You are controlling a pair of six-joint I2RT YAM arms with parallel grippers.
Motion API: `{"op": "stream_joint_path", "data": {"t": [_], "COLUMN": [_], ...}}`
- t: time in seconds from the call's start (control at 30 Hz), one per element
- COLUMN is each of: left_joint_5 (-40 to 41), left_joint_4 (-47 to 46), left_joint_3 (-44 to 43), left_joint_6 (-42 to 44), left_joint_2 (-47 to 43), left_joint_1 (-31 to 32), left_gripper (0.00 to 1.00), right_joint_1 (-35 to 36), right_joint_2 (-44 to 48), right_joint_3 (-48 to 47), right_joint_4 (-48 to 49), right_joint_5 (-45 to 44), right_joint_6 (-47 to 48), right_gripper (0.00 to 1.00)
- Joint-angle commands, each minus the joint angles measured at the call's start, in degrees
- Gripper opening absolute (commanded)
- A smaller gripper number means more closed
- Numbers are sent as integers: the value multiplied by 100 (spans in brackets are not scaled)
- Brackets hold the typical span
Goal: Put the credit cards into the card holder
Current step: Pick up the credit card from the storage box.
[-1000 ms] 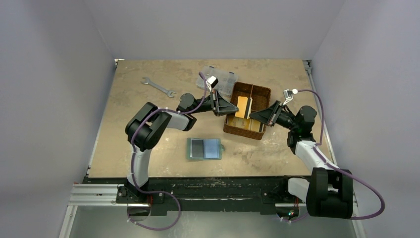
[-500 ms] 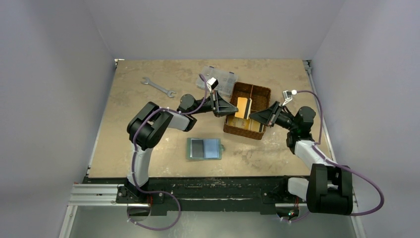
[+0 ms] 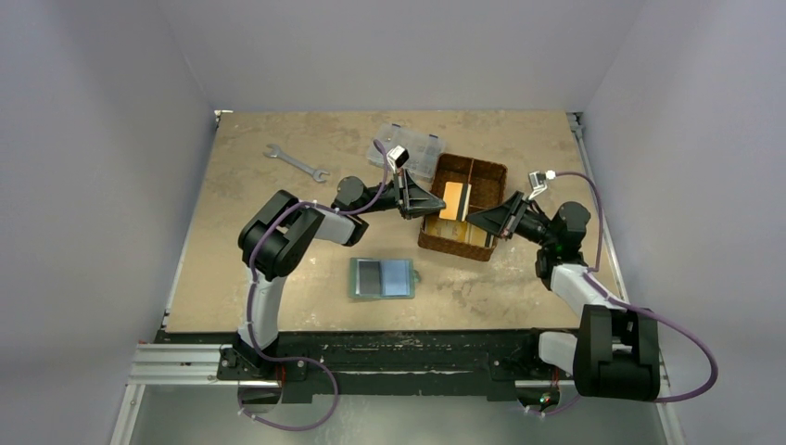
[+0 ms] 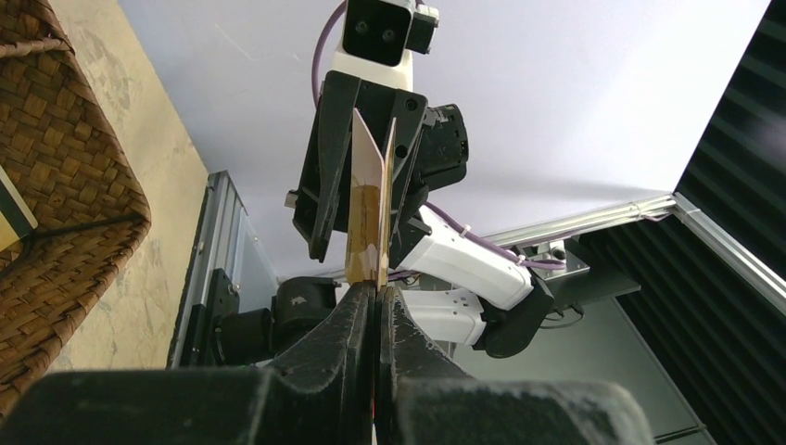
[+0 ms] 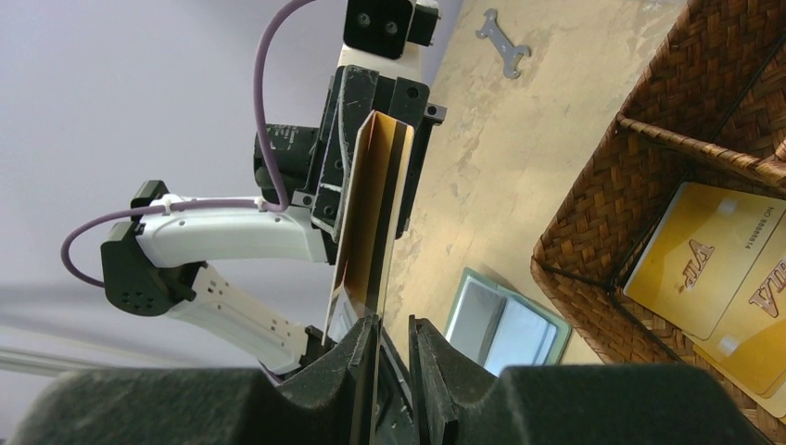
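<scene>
Two gold credit cards [image 3: 454, 201] hang on edge above the brown basket, fanned apart at the far end. My left gripper [image 4: 375, 289] is shut on their near edge [image 4: 371, 213]. From the other side my right gripper [image 5: 394, 324] stands open around the cards [image 5: 375, 213]. They rest against its left finger, with a gap to the right finger. More gold cards [image 5: 714, 269] lie flat inside the basket. The card holder [image 3: 381, 276] lies open on the table in front of the basket, its pale blue pockets up [image 5: 505, 324].
The woven divided basket [image 3: 500, 171] sits right of centre, directly under both grippers. A clear compartment box [image 3: 408, 148] stands behind it. A wrench [image 3: 296, 161] lies at the back left.
My right gripper's jaws have parted slightly around the cards. The left gripper and the cards have stayed in place.
</scene>
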State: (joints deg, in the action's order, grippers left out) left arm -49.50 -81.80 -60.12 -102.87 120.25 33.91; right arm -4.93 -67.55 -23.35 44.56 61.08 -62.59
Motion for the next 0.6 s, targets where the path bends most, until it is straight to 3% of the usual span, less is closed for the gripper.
{"op": "stream_joint_path", "data": {"t": [0.0, 0.37, 0.57], "left_joint_5": [151, 250, 283], "left_joint_4": [-1491, -1369, -1111], "left_joint_3": [-133, -186, -262], "left_joint_6": [-154, -66, 126], "left_joint_2": [-44, 96, 216], "left_joint_1": [-53, 115, 172], "left_gripper": [0, 0, 0], "right_joint_1": [-43, -28, 2], "right_joint_2": [-15, 5, -192], "right_joint_3": [103, -164, -79], "right_joint_4": [132, 65, 912], "right_joint_5": [49, 23, 70], "right_joint_6": [5, 84, -520], "right_gripper": [25, 30, 29]}}
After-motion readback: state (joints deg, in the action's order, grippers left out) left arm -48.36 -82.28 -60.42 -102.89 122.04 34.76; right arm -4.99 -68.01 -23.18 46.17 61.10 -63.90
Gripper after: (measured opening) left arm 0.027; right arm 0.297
